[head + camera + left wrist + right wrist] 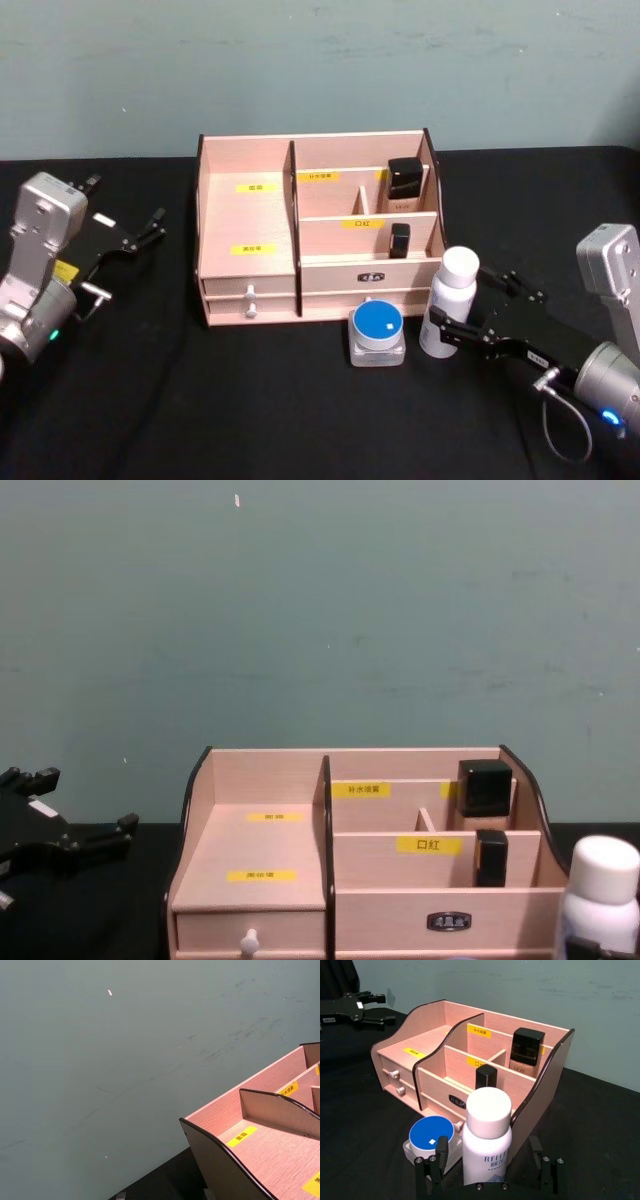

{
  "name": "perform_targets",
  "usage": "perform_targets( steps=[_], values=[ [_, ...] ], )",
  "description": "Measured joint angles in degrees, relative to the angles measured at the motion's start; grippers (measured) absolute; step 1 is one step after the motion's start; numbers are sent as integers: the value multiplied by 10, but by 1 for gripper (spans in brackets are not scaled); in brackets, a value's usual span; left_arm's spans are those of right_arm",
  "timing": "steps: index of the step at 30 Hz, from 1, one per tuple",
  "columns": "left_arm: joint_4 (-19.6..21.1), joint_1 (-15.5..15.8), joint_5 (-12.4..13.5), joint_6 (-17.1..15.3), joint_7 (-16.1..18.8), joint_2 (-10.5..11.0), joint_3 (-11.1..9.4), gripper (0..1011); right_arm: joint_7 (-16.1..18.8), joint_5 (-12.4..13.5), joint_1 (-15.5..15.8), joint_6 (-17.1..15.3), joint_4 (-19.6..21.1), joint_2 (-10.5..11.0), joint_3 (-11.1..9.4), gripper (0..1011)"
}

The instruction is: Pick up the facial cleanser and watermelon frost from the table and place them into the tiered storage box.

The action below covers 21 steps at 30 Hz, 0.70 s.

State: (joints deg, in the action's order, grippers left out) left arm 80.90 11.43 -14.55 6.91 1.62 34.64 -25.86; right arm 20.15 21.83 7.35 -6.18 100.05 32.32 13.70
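- Black-clothed desk (pixel 250 410), teal wall behind; tiered storage box (pixel 248 215) at centre.
- Facial cleanser bottle (pixel 442 325) stands upright at the box's right front corner, ungripped, between the spread jaws of the right gripper (pixel 468 300).
- Risk: one jaw clips the watermelon frost jar (pixel 378 330) just beside; uneven closing could topple the tall bottle.
- Left gripper (pixel 127 200) idle far left, jaws spread.

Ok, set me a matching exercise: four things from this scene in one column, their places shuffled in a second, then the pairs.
Things:
1. white bottle
2. blue-lidded jar
3. black-capped bottle
4. left gripper

Places:
A. back right compartment of the tiered storage box
B. parked open, left of the box
C. on the table, between the open fingers of the right gripper
D. on the table before the box, left of the white bottle

Pairs: 1-C, 2-D, 3-A, 4-B
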Motion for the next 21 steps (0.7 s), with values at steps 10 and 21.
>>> perform_targets(
  steps=[10,21],
  values=[
    [0,0,0,0,0,0,0,1001,7,-7,-17,0,-15,-12,3,1002],
    [0,0,0,0,0,0,0,1001,9,-10,-30,0,-31,-25,8,1002]
  ],
)
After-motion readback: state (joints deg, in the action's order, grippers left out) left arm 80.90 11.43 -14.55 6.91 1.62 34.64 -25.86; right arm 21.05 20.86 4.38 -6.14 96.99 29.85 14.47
